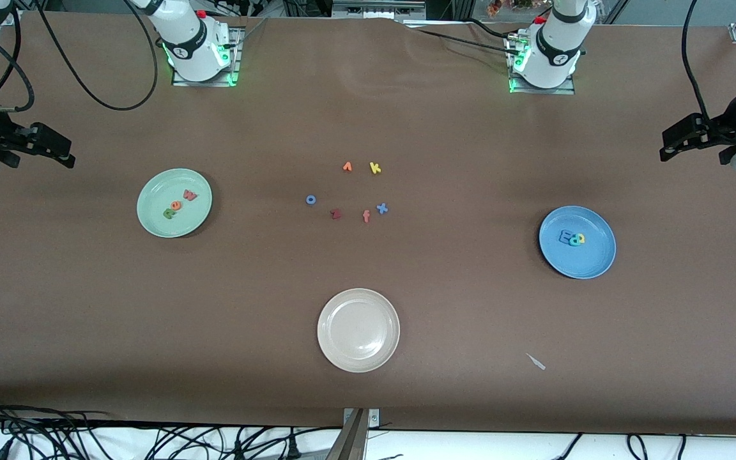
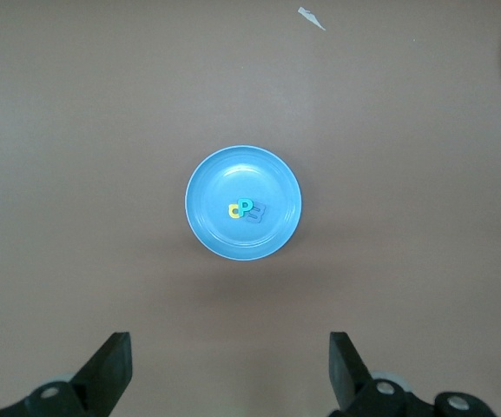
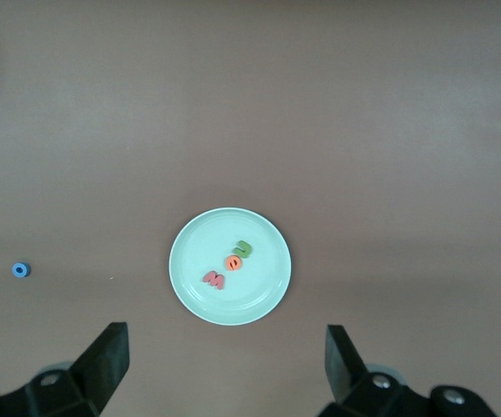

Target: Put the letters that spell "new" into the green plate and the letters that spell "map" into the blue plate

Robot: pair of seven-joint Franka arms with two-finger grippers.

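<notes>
You see n (image 3: pixel 244 248), e (image 3: pixel 233 261), w (image 3: pixel 214 279) in the green plate (image 1: pixel 151 220), m (image 2: pixel 257 212), a (image 2: pixel 233 210), p (image 2: pixel 245 207) in the blue plate (image 1: pixel 598 255), white plate (image 1: pixel 333 345) bare near the front edge, left gripper (image 2: pixel 231 369) and right gripper (image 3: pixel 227 365) high over their plates, fingers apart.

White arms (image 1: pixel 189 38) with black bands, green-lit bases, seemingly black grippers (image 1: pixel 694 137).

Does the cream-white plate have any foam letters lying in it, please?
No, the cream-white plate is bare in the front view; letters lie only in the green plate, the blue plate and on the table.
</notes>
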